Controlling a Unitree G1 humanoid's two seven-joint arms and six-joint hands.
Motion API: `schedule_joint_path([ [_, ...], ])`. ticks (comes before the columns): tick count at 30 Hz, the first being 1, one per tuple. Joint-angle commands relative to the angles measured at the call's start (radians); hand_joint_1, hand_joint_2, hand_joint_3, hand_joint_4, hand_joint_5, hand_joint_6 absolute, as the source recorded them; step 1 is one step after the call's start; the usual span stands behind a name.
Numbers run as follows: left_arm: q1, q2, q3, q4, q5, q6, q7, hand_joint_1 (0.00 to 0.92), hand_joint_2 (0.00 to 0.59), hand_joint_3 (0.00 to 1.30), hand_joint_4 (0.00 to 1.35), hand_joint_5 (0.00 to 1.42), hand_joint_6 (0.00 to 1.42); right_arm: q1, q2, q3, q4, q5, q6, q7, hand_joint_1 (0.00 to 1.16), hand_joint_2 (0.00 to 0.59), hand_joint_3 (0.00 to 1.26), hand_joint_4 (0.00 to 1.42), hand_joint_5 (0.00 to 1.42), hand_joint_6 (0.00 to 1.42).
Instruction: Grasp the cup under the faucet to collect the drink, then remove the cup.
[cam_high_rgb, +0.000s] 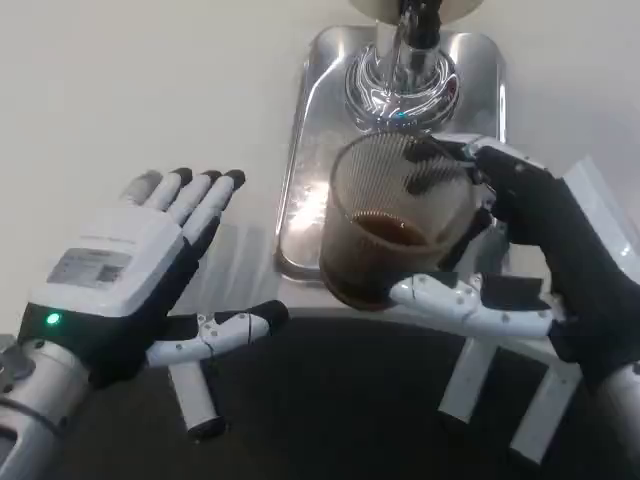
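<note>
One white surface (130, 90) spreads beyond both hands, carrying a shiny steel drip tray (300, 200) just ahead of the right hand (520, 250). At the tray's far end, beyond the right hand's fingertips, stands the chrome faucet (400, 70) (its base ringed and mirror-bright). The right hand is wrapped around the cup (395, 230), a ribbed clear tumbler with dark drink low inside. The left hand (140, 270) lies spread, fingers apart, holding nothing.
</note>
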Motion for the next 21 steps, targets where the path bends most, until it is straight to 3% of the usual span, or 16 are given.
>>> schedule_joint_path([
  [1,0.033,0.014,0.009,-0.04,0.012,-0.014,-0.02,0.0,0.14,0.0,0.0,0.0,0.0,0.042,-0.034,-0.024,-0.088,0.032,-0.024,0.041,1.16,0.24,0.79,0.81,0.84,1.11],
  [9,0.102,0.033,0.042,-0.122,-0.003,-0.041,-0.055,0.0,0.137,0.0,0.0,0.0,0.0,0.12,-0.079,-0.058,-0.192,0.078,-0.014,0.098,1.16,0.238,0.8,0.83,0.85,1.11],
  [21,0.229,0.028,0.111,-0.251,-0.058,-0.116,-0.095,0.0,0.138,0.0,0.0,0.0,0.0,0.248,-0.047,-0.132,-0.214,0.145,-0.155,0.152,1.16,0.221,0.8,0.83,0.85,1.13],
])
